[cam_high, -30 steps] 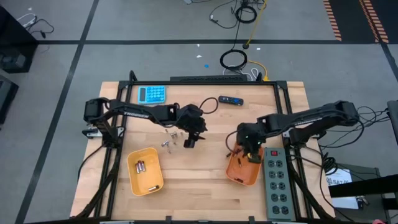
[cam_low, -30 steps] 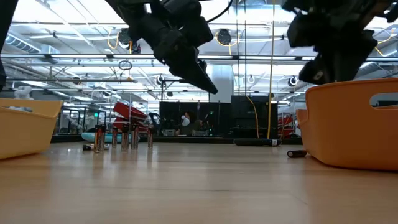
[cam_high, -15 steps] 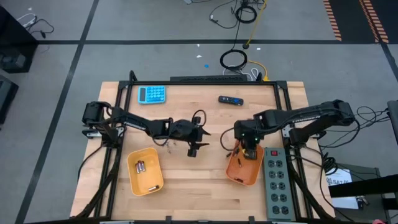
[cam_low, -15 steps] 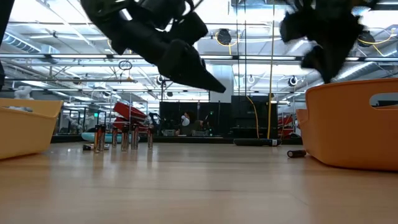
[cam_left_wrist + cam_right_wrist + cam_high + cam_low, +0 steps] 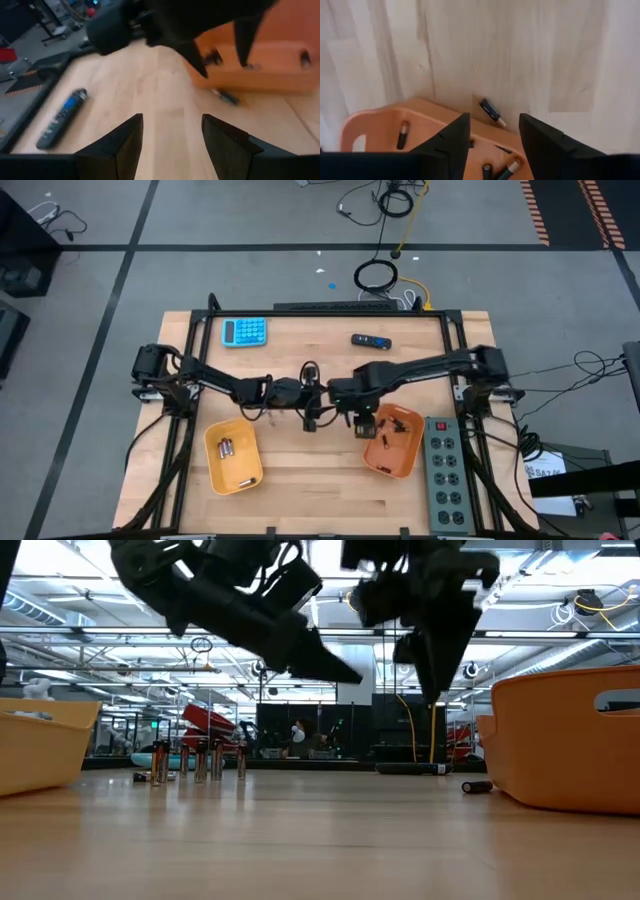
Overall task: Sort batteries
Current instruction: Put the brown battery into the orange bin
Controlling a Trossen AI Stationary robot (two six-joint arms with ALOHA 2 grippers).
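Several batteries point(image 5: 200, 760) stand upright in a cluster on the table, left of the middle. One dark battery point(image 5: 491, 111) lies on the wood just outside the orange tray point(image 5: 392, 442); it also shows in the low view point(image 5: 476, 786). More batteries lie inside the orange tray and inside the yellow tray point(image 5: 233, 452). My left gripper point(image 5: 311, 423) hovers open above the table's middle. My right gripper point(image 5: 357, 423) hovers open close beside it, at the orange tray's left rim. In the low view both grippers point(image 5: 345, 673) point(image 5: 432, 690) are well above the table.
A blue calculator point(image 5: 245, 331) and a black gadget with a blue end point(image 5: 371, 341) lie near the far edge. A grey power strip point(image 5: 445, 470) lies right of the orange tray. The two arms meet over the middle of the table.
My right gripper has swung from above the orange tray toward the table's left and now hangs beside my left gripper. My left gripper has shifted a little toward the near edge. The batteries and trays have stayed where they were.
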